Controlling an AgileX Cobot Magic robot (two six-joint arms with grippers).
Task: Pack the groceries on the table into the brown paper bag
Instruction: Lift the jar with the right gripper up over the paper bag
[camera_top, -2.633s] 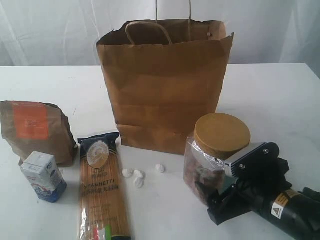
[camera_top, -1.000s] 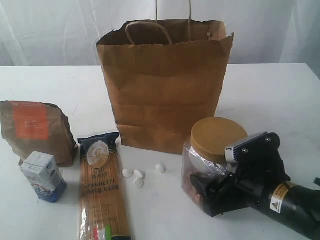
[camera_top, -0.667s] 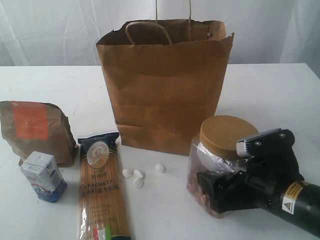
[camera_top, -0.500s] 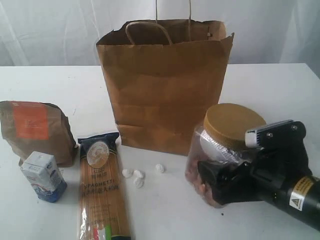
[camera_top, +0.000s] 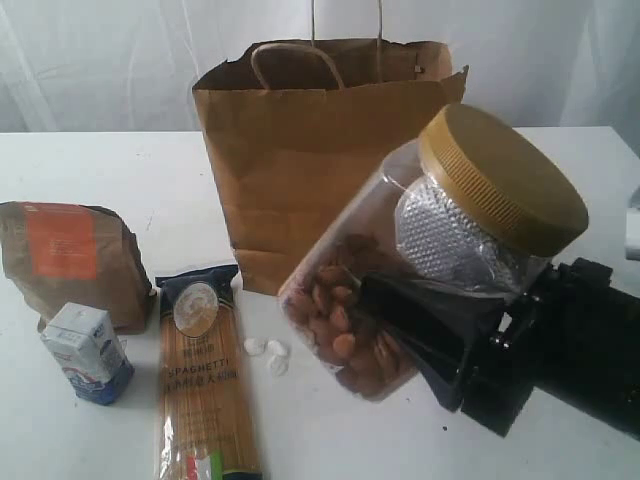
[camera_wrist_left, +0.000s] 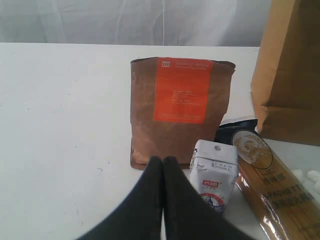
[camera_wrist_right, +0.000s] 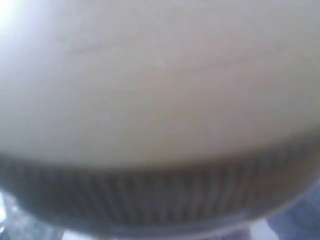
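White counter (camera_top: 120, 170) spans the frame. Tall brown kraft paper bag (camera_top: 310, 170) upright at top centre, mouth open. Clear almond jar with gold ribbed lid (camera_top: 400, 260) tilted right of centre, overlapping the bag's right side, grasped by right gripper (camera_top: 420, 330). Long spaghetti packet (camera_top: 205, 370) flat at lower left. Brown pouch with orange label (camera_top: 70, 255) at left edge. Small blue-white carton (camera_top: 85, 352) just below it. Left gripper (camera_wrist_left: 162, 165) clenched, holding nothing.

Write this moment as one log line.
right jaws: grip clear jar, tilted; left jaws: shut, empty; brown paper bag: upright, open
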